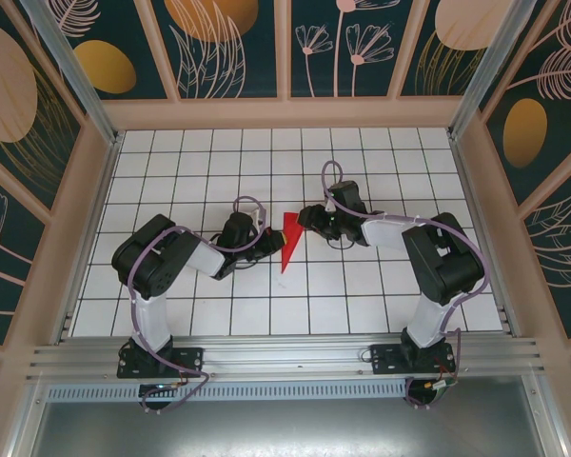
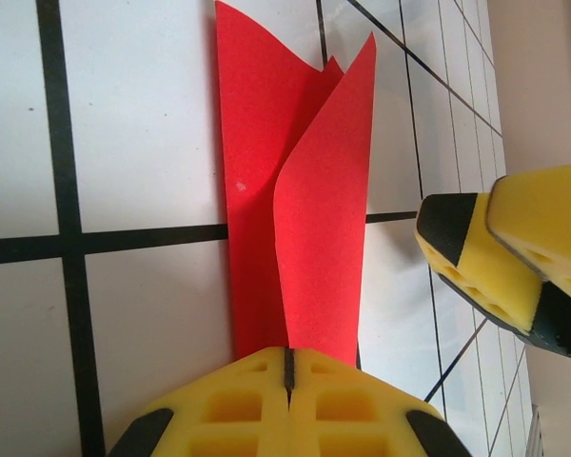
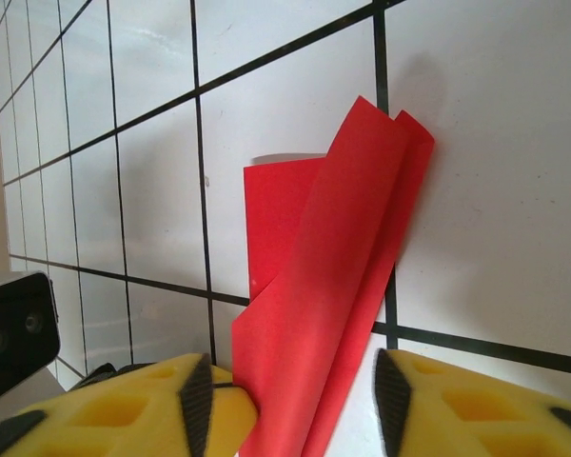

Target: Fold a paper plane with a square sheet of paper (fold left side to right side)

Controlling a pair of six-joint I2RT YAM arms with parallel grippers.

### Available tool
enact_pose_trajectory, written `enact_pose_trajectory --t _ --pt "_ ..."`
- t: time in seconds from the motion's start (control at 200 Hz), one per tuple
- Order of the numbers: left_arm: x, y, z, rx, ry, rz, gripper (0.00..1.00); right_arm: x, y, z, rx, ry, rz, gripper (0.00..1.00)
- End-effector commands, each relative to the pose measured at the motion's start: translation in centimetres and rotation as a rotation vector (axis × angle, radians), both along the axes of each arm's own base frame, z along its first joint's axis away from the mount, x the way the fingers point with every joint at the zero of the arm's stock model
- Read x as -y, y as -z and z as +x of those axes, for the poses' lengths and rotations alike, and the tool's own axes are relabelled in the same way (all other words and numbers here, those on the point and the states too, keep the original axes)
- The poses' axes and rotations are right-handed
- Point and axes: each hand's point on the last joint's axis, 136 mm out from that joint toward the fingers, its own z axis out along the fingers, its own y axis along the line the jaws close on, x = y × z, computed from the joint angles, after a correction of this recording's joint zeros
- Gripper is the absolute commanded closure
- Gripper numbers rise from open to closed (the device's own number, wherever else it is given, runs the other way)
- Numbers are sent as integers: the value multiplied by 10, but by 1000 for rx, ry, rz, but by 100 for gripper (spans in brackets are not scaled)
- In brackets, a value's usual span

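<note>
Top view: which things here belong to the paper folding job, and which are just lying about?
Job:
red paper, folded
left gripper, shut on it
right gripper, open

Not part of it:
tiled table
patterned walls

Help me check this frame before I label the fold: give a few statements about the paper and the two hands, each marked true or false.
1. The left hand is shut on the red paper. True.
2. The right hand is clamped shut on it too. False: its fingers stand apart, with the paper rising between them.
3. The paper lies as a flat, open square. False: it is folded narrow and pointed, with one flap lifted off the table.
4. In the top view, the paper sits between the two hands. True.
</note>
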Motion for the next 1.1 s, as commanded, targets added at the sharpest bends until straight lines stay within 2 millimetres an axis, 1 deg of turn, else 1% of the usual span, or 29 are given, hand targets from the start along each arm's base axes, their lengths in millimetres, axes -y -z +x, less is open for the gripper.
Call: enact_pose_trajectory --t 0.0,0.12,0.18,0.335,0.48,0.761,1.096 --pt "-2 10 2 -12 5 8 100 -6 -7 -1 12 -29 28 58" --pt "0 12 0 -23 10 3 100 -13 -5 0 3 -49 40 70" --pt "0 13 0 -26 10 2 100 -17 -4 1 0 -59 46 73" --pt "0 15 0 -37 9 5 100 -27 -4 6 4 -78 59 78" --pt "-2 19 0 -50 -5 16 100 -33 2 10 -5 -88 51 81" --pt "-5 24 -1 -72 -19 26 100 -34 17 12 -27 -89 30 83" --pt "-7 30 -1 -94 -31 32 100 -26 35 9 -74 -71 -29 83"
